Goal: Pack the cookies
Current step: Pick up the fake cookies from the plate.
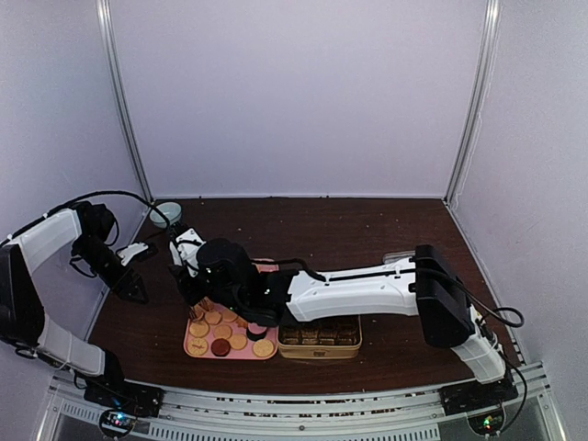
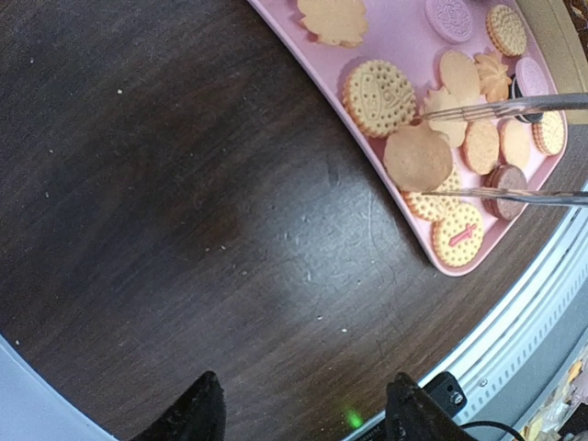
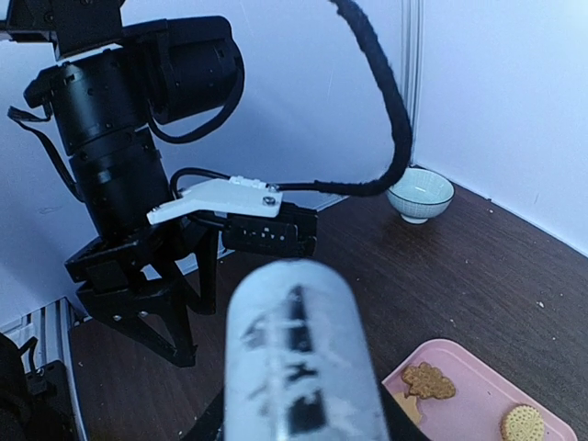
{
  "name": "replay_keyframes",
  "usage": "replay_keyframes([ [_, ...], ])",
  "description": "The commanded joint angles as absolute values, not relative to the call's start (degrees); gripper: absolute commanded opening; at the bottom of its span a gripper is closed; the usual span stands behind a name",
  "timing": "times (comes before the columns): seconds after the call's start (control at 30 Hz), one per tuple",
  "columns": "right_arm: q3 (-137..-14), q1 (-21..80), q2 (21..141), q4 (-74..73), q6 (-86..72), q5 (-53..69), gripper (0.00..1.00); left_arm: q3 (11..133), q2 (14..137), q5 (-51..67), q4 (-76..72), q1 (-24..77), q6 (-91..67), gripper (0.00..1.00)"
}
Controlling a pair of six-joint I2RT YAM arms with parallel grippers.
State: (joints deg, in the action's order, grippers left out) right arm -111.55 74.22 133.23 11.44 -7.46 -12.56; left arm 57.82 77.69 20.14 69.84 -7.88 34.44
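Observation:
The cookies, round tan ones, some flower-shaped and a few pink or dark, lie on a pink tray, also seen from above as the tray. My right gripper hangs over that tray, shut on metal tongs. The tongs' two arms straddle a plain tan cookie; whether they pinch it I cannot tell. My left gripper stands open and empty over bare dark table, left of the tray, its place from above being the left gripper.
A gold tin with rows of empty compartments sits right beside the tray. A small pale bowl stands at the back left, also seen as the bowl. White walls close in the table; a metal rail runs along its near edge.

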Motion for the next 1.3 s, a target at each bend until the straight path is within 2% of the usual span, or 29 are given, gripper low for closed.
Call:
replay_keyframes([
  [0.0,-113.66,73.90,134.95,13.49,-7.89,-10.88,0.37,57.70,76.64,20.04,68.72,-8.38,35.33,0.62],
  [0.33,-113.22,73.88,135.94,15.50,-8.26,-9.67,0.34,57.83,77.28,20.34,68.64,-8.39,35.36,0.62],
  [0.57,-112.26,73.78,133.67,17.05,-7.11,-11.37,0.14,57.68,77.34,20.73,68.64,-8.43,35.25,0.61],
  [0.83,-106.51,73.44,128.04,20.73,-6.15,-13.43,0.00,57.47,77.60,21.14,68.60,-8.40,34.98,0.60],
  [1.27,-94.13,71.44,119.02,27.66,-7.92,-15.87,0.00,58.03,77.61,21.13,69.07,-8.38,34.72,0.59],
])
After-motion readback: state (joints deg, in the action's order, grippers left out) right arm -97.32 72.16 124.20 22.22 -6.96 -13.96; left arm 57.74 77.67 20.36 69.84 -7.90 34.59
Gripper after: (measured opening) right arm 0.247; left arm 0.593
